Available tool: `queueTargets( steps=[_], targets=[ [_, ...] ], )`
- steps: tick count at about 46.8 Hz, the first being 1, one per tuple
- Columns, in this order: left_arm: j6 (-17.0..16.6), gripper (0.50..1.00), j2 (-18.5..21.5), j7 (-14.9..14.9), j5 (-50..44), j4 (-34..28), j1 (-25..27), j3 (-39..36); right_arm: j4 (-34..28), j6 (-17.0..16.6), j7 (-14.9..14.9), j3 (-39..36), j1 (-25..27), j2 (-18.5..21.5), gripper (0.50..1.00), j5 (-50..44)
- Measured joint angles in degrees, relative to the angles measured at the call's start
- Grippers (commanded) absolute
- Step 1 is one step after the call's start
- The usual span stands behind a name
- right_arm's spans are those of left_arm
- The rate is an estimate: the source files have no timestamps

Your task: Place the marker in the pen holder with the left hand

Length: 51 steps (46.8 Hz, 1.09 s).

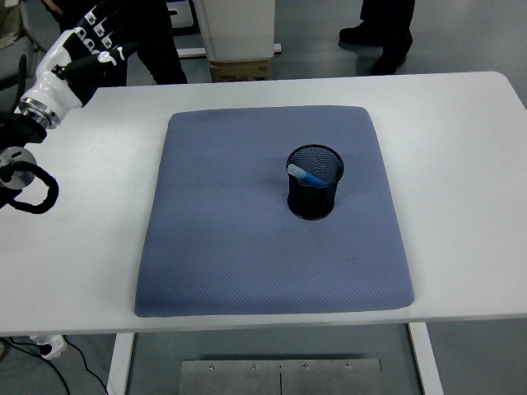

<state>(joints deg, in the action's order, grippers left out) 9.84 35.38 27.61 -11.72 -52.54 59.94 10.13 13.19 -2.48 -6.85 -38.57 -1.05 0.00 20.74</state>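
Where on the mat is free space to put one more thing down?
The mat is bare left of and in front of the holder, which has the marker inside. The white table to the right is free too. The far-left corner is crowded by the left robot hand.

This looks like a robotics lab or test room. A plain white surface (461, 164) on white legs carries a blue-grey textured fabric mat (247, 239), set on a smooth grey floor (313, 33). Behind it stand people in dark trousers and shoes (383, 33), a cardboard box (240, 70) and white equipment (239, 25).
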Motion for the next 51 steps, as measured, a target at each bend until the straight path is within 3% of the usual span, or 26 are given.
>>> queueTargets(
  steps=[27,40,51],
  targets=[
    [-0.01,1.000,-0.91,0.16,0.04,0.02,-11.41,11.70,-0.01,0.03,0.00,0.00,-0.01,0.00,1.000,0.00],
    [0.17,1.000,-1.90,4.83,0.36,-0.04,-14.95,12.00,0.00,0.02,-0.01,-0.01,-0.01,0.00,1.000,0.00],
    [0.19,1.000,-4.32,5.17,0.37,-0.02,-18.22,11.95,-0.01,0.00,0.00,-0.13,-0.09,0.00,1.000,-0.07]
  ],
)
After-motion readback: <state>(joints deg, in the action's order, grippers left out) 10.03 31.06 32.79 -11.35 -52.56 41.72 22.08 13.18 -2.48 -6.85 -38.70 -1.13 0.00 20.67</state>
